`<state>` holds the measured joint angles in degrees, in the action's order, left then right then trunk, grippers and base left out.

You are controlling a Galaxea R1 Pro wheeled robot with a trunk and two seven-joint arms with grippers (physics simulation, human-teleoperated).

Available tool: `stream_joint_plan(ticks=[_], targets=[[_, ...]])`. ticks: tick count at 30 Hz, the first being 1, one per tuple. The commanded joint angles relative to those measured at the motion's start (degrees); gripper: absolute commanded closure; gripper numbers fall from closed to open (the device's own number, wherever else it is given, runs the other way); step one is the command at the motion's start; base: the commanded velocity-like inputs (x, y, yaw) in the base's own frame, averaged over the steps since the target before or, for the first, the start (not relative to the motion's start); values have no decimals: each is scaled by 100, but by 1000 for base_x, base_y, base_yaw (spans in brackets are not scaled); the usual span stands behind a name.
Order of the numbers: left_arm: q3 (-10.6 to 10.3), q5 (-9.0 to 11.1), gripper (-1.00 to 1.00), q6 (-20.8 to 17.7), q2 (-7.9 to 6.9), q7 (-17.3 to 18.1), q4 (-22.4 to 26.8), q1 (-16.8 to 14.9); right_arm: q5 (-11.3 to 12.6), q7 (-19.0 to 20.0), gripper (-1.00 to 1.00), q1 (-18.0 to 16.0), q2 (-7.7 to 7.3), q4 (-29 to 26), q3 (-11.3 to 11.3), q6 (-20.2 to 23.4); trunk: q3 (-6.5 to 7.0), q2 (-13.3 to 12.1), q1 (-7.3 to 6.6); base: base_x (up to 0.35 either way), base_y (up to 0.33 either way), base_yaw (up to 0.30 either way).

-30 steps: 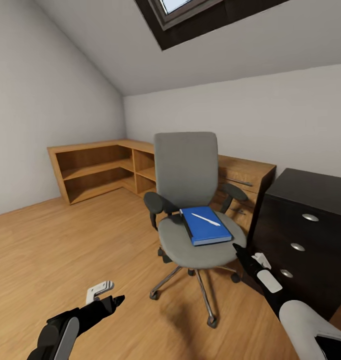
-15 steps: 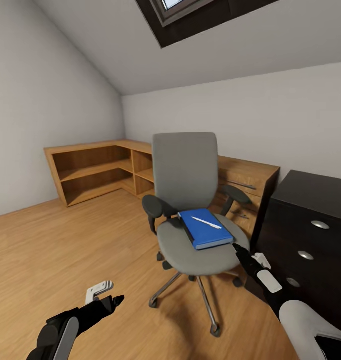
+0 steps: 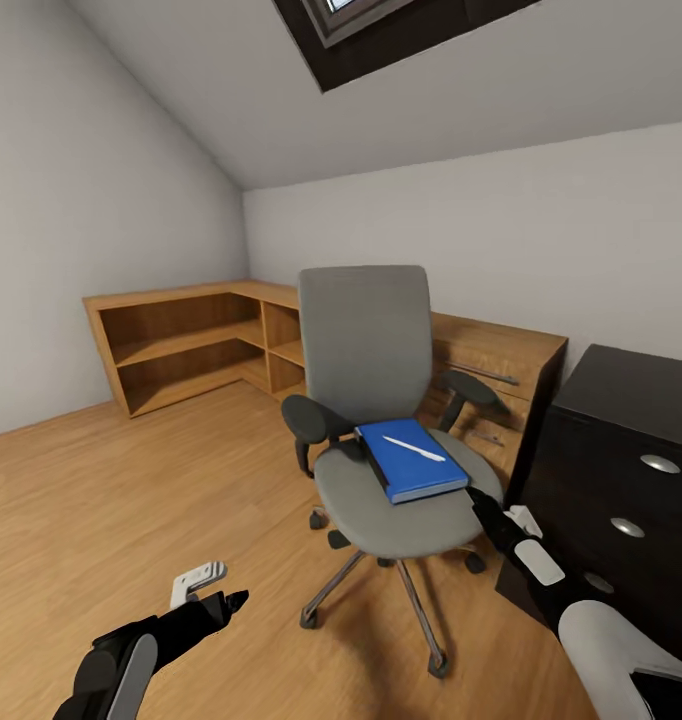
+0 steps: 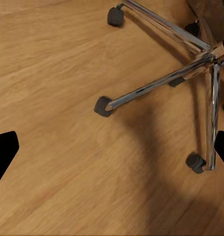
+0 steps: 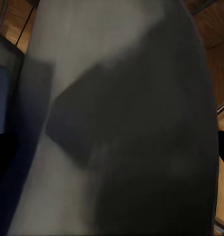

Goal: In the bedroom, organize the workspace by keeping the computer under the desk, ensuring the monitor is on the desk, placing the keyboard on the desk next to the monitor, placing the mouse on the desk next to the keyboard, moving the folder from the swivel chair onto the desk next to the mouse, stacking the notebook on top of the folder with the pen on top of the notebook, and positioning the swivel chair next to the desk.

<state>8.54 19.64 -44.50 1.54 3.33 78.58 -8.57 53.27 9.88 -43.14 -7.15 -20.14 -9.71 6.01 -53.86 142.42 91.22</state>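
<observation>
The grey swivel chair stands in the middle of the room, facing me. On its seat lies the bright blue folder, and the white pen rests on top of it. A thin dark edge shows along the folder's left side; I cannot tell what it is. The black desk with round silver knobs stands at the right. My right gripper is open right at the seat's right edge; its wrist view shows the grey seat very close. My left gripper hangs open and empty low over the floor, near the chair's chrome base.
A light wooden shelf unit and drawer cabinet runs along the back walls behind the chair. The wood floor stretches open to the left. A sloped ceiling with a skylight is overhead.
The whole view has shifted: the chair has grown slightly larger and the desk has slid to the right, so the camera has moved. Both arms hold the same pose.
</observation>
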Motion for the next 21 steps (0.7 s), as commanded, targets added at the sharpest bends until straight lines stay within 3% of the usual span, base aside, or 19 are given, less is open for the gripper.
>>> stream_joint_plan(ticks=[1, 10, 21], targets=[[17, -12, -100, -35, 8, 35, 2, -4, 34, 23, -100, -1, 3, 6, -13, 41, -6, 2, 2, 233, 0, 0], [25, -12, -100, -32, 4, 28, 8, -4, 34, 23, -100, -1, 4, 1, -13, 41, -6, 2, 2, 189, 0, 0], [34, -12, -100, -34, 4, 29, 9, -4, 34, 23, -100, -1, 4, 2, -13, 41, -6, 2, 2, 305, 0, 0]])
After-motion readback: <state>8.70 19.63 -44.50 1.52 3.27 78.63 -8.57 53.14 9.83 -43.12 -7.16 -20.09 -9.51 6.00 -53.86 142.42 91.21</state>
